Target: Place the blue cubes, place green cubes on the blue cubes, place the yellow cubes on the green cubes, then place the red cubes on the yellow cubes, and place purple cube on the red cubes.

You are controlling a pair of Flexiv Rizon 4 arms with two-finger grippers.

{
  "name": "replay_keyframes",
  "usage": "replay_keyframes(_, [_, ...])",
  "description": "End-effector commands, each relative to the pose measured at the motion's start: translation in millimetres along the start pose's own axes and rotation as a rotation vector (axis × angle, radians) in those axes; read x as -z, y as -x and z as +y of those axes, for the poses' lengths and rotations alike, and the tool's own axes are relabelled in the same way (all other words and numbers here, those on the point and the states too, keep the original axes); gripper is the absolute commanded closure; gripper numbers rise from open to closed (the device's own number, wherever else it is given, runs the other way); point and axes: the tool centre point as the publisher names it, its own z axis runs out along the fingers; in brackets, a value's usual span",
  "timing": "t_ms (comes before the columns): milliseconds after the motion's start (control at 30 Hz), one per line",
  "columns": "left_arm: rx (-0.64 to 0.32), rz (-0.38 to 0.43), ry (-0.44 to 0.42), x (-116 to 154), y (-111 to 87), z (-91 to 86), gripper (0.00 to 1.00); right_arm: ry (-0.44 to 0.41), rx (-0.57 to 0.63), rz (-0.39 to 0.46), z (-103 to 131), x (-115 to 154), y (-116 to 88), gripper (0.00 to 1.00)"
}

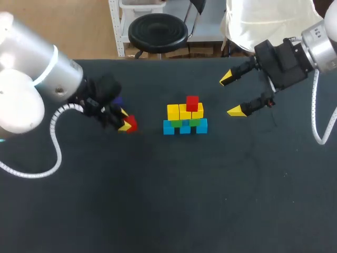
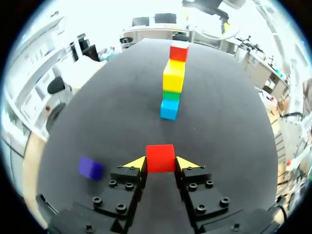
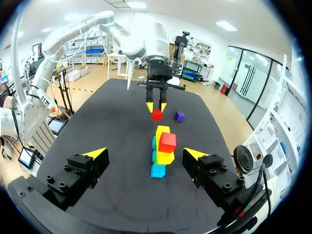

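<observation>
My left jaws are closed on a small red cube (image 2: 160, 158), low over the black desk (image 1: 158, 200), and a small purple cube (image 2: 90, 167) lies just beside them. I take this to be the red layer. The stack in the middle has a blue cube row (image 1: 185, 127) at its base, green cubes (image 1: 176, 123) on that, yellow cubes (image 1: 184, 112) above, and one placed red cube (image 1: 192, 103) on top. Next, I judge, I must carry my cube across and set it squarely beside that one without nudging the yellows. My right jaws hang wide and empty beyond the stack. A white bin stands on the rack beyond the desk
</observation>
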Motion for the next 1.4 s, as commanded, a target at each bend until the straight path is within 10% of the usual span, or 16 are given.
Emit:
replay_keyframes(33, [-0.048, -0.001, -0.028, 22, 17.5, 12.8, 1.0, 0.0, 0.001, -0.002, 0, 0, 0, 0.0])
replay_keyframes(500, [-0.199, -0.04, -0.121, 21, 71.9, 9.5, 1.0, 0.0, 0.001, -0.002, 0, 0, 0, 0.0])
replay_keyframes(1400, [-0.205, -0.035, -0.12, 20, 73.6, 7.9, 1.0, 0.0, 0.001, -0.002, 0, 0, 0, 0.0])
